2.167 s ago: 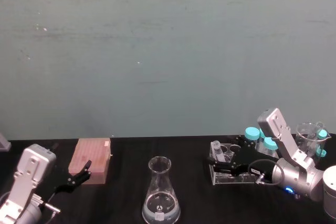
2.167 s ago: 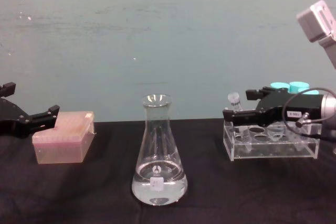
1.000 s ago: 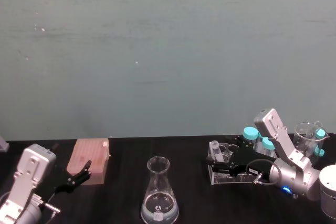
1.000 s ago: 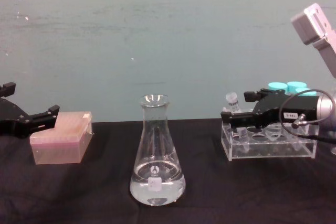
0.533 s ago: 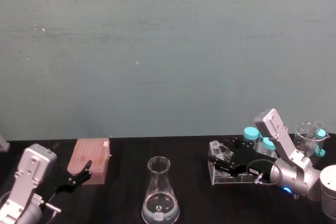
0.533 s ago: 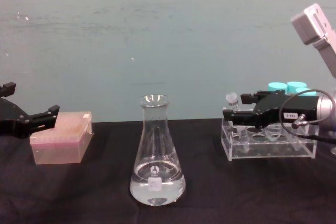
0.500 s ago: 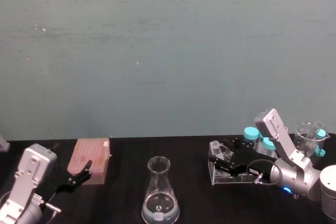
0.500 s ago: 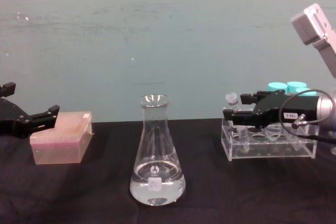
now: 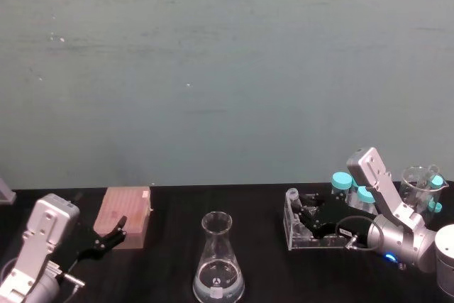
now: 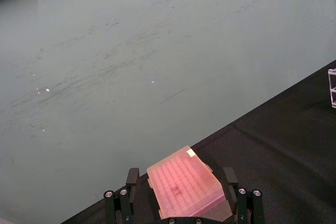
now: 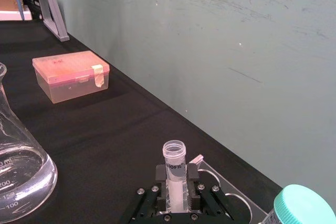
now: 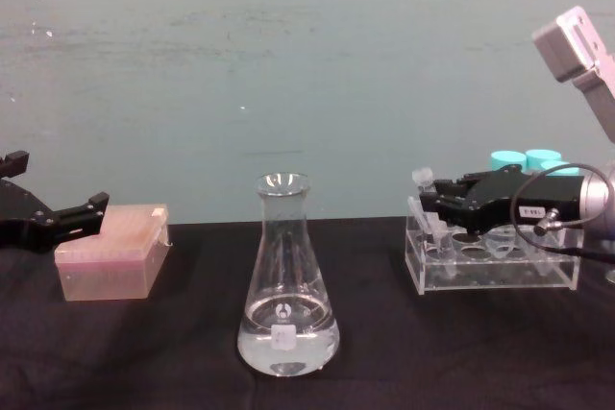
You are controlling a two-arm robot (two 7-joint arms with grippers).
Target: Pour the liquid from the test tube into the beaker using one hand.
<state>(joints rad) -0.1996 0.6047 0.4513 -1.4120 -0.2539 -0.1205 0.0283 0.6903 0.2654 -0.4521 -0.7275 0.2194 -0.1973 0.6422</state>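
Note:
The test tube [image 12: 421,182] stands slightly tilted in the left end hole of the clear rack [image 12: 490,274]. My right gripper [image 12: 430,201] reaches in level from the right. In the right wrist view its fingertips [image 11: 161,174] flank the test tube [image 11: 175,161] closely, and the gripper is closed on it. The beaker [image 12: 288,266] stands upright mid-table, left of the rack, with clear liquid [image 12: 288,341] pooled in its base. I cannot tell whether the tube holds any liquid. My left gripper [image 9: 106,235] rests open far left, next to a pink box.
The pink lidded box [image 12: 110,252] sits at the left, between the left gripper's fingers in the left wrist view. Teal-capped tubes [image 12: 527,157] stand at the rack's far side. A glass vessel [image 9: 418,179] and a white cylinder [image 9: 447,257] stand far right.
My right gripper has closed on the test tube. The tube stayed in the rack. The left arm has not moved.

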